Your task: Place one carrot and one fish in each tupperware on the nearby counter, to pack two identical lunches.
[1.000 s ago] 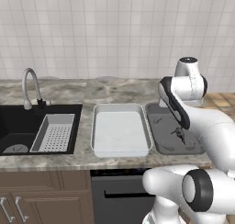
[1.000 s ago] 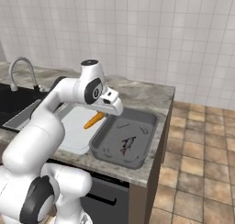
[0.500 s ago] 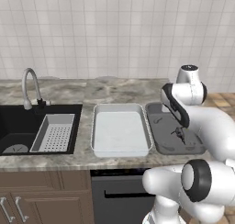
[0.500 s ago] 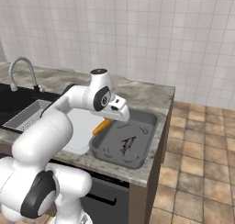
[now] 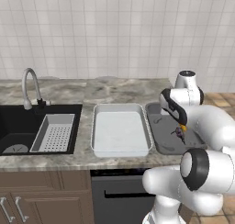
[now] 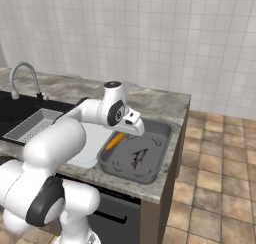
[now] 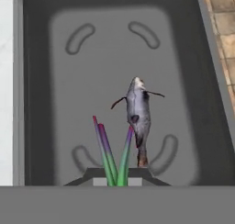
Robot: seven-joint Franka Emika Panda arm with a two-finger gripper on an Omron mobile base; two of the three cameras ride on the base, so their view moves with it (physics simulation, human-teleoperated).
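Orange carrot (image 6: 115, 140) sits clamped in the gripper (image 6: 121, 136) just above the dark tray (image 6: 155, 163), the blackish fish (image 7: 137, 114) lying right below it, so I'd lower beside the fish, not onto it, before letting go.

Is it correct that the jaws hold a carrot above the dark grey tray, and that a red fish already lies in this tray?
Not quite: the fish lying in the dark grey tray is blackish grey, not red, as the hand view shows. The rest is right: the gripper is shut on a carrot above this tray.
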